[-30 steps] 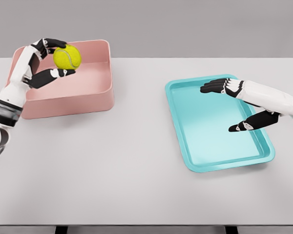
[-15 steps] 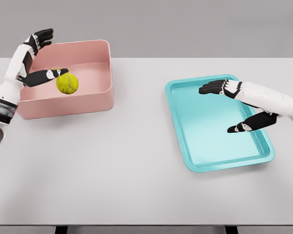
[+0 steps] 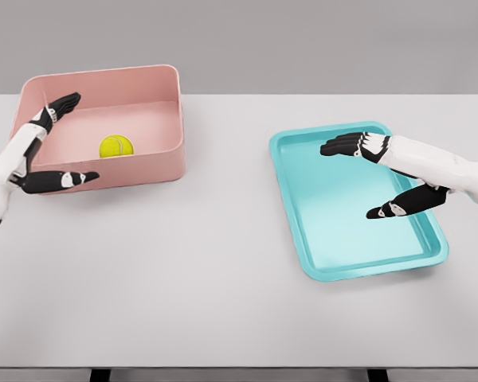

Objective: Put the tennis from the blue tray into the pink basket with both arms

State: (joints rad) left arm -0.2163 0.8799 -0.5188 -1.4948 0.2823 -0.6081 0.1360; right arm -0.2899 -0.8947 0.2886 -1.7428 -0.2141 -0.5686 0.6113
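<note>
The yellow tennis ball (image 3: 116,146) lies on the floor of the pink basket (image 3: 163,163) at the table's far left. My left hand (image 3: 60,143) hovers over the basket's left front corner, fingers spread and holding nothing, a short way left of the ball. The blue tray (image 3: 327,270) sits right of centre with nothing in it. Above the tray's right half my right hand (image 3: 358,179) is spread wide, thumb low and fingers high, holding nothing.
The grey table (image 3: 223,263) spans the view, with its front edge near the bottom of the picture. A grey wall stands behind the table.
My left hand let go of the tennis ball, which dropped into the pink basket. That hand then drew back toward me and to the left. The right hand barely shifted.
</note>
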